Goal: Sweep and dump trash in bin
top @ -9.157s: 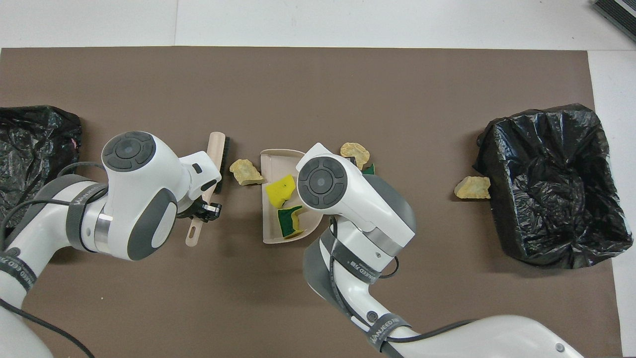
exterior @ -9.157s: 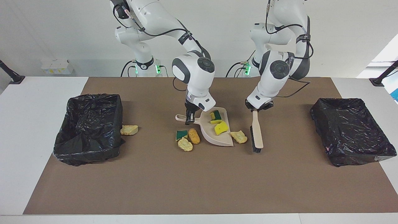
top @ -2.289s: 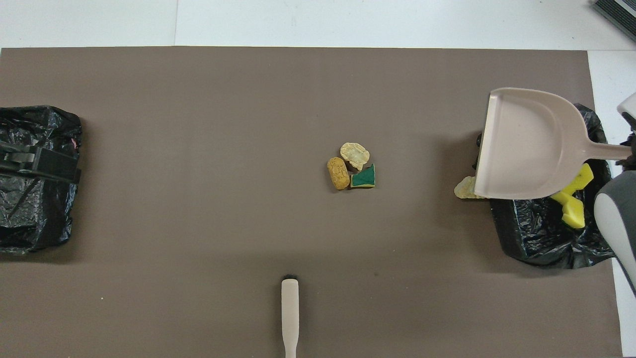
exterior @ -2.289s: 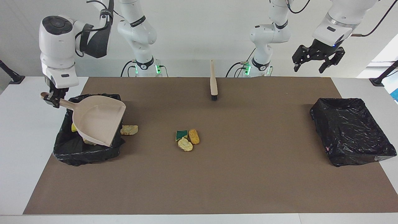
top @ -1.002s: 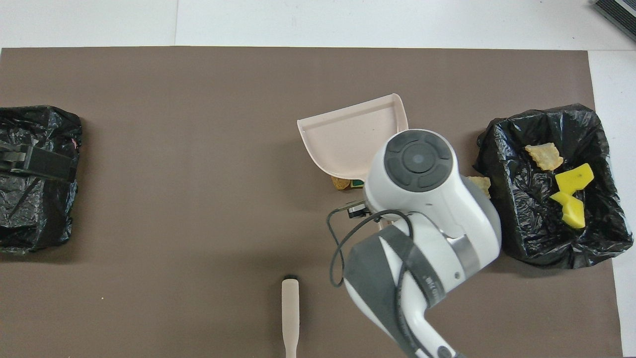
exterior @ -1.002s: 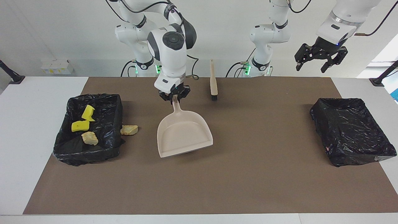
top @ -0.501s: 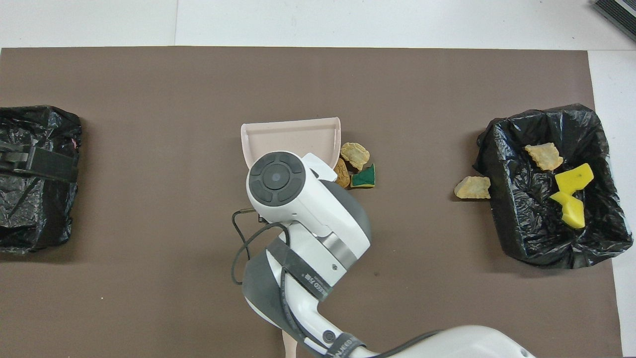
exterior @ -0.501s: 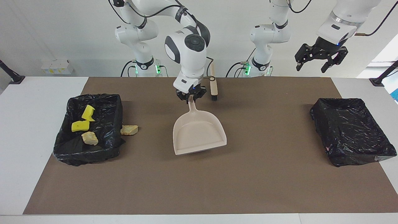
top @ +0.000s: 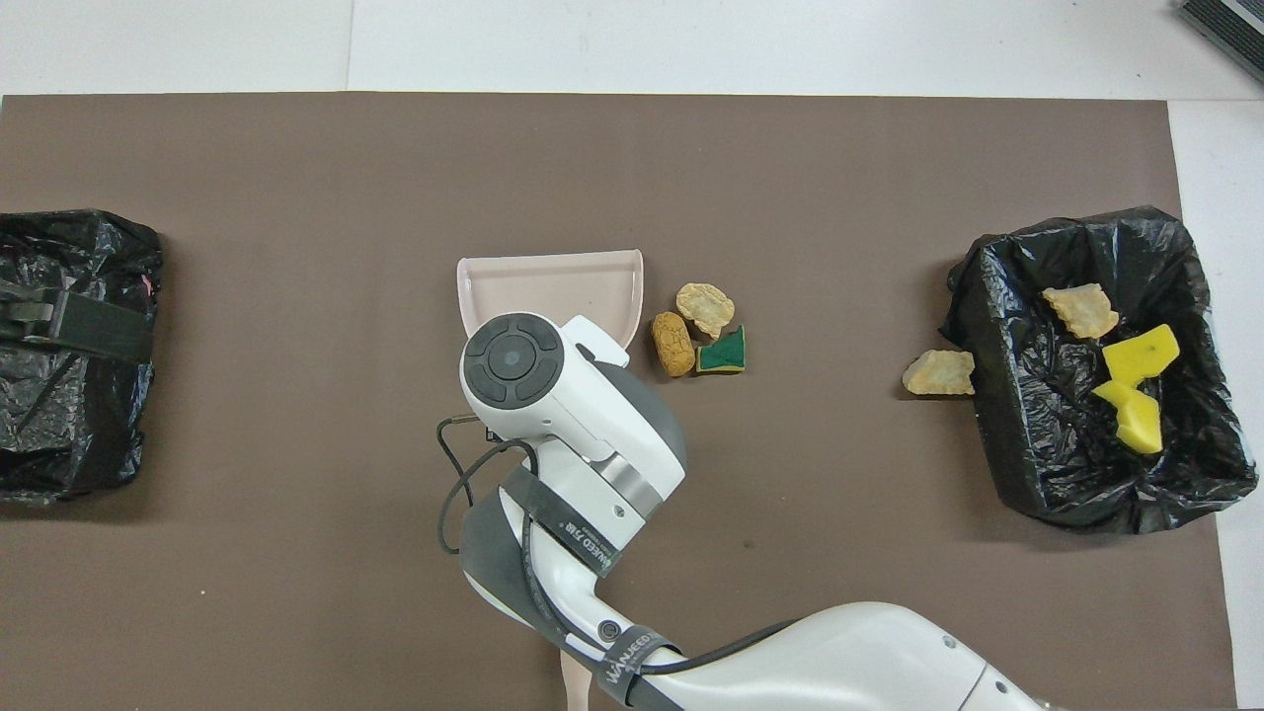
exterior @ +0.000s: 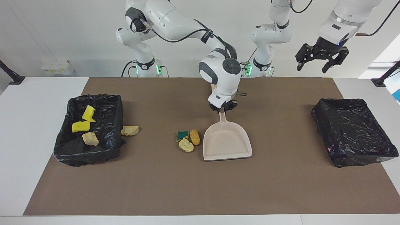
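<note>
The beige dustpan point(exterior: 227, 142) point(top: 548, 286) lies flat on the brown mat at mid-table, its mouth facing away from the robots. My right gripper point(exterior: 222, 108) is shut on the top of its handle; in the overhead view the wrist hides the grip. Three trash chunks, orange-brown point(exterior: 195, 137) point(top: 673, 344), pale tan point(exterior: 186, 145) point(top: 705, 308) and green-topped point(exterior: 182, 135) point(top: 724, 353), lie beside the pan toward the right arm's end. Another tan chunk point(exterior: 129, 130) point(top: 938, 372) lies against the black-lined bin point(exterior: 93, 97) point(top: 997, 296). That bin holds two yellow pieces and a tan one. My left gripper point(exterior: 319, 59) waits open, high over the left arm's end.
A second black-lined bin point(exterior: 353, 131) point(top: 79, 434) stands at the left arm's end of the mat. The brush lies near the robots; its handle tip point(top: 573, 681) peeks out under the right arm. White table borders the mat.
My right arm has carried the dustpan toward the left arm's end and lowered it onto the mat, uncovering the three chunks. The left arm has risen and opened its gripper.
</note>
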Controlling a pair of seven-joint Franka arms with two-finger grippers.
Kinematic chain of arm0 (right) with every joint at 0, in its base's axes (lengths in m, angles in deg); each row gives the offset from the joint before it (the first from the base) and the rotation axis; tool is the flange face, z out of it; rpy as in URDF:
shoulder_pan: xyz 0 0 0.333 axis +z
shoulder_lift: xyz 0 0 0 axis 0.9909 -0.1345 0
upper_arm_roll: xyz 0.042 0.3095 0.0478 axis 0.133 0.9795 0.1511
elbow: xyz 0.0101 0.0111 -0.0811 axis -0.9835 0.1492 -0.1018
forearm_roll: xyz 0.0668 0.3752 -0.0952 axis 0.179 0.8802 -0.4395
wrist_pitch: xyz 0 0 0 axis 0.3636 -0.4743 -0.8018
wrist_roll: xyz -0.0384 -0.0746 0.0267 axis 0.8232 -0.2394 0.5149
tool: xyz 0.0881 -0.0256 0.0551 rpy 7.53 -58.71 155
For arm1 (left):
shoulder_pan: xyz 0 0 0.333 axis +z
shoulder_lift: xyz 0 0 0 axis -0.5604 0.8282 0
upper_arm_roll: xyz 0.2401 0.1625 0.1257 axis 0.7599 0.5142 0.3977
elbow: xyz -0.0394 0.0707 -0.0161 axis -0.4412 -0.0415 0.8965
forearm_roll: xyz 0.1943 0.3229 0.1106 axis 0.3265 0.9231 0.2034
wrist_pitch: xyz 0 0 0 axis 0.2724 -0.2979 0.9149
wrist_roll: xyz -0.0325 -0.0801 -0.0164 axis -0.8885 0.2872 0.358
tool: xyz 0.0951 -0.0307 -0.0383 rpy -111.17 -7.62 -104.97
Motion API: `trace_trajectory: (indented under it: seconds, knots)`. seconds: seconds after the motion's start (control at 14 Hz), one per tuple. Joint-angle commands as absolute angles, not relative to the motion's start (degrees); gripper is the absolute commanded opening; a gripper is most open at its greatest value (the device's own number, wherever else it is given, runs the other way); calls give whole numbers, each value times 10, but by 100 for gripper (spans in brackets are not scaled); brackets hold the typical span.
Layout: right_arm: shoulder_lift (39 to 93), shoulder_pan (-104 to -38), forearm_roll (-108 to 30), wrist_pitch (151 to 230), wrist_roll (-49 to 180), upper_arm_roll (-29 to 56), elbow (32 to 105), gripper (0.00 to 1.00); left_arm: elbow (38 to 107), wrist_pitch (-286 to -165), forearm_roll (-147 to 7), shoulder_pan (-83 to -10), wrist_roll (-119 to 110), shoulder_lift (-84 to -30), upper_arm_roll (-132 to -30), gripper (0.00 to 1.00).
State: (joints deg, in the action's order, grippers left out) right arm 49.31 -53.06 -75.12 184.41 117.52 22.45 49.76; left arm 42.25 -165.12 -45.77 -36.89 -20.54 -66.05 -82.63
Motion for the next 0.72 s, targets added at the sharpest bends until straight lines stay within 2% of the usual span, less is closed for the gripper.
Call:
trace_trajectory:
  seconds: [0.0,0.21,0.43,0.64]
  knots:
    - [498,-540,-770,1851,1180,228,493,100,442,-1664,-462,-381,-204,-677,-820,100]
    - [525,-576,-751,1840,1181,230,497,100,442,-1669,-463,-385,-203,-677,-824,100]
    - [575,-608,-681,1803,1185,230,520,100,445,-1677,-463,-389,-203,-677,-825,100]
    - [627,-606,-637,1798,1200,229,585,100,447,-1675,-462,-391,-209,-677,-825,100]
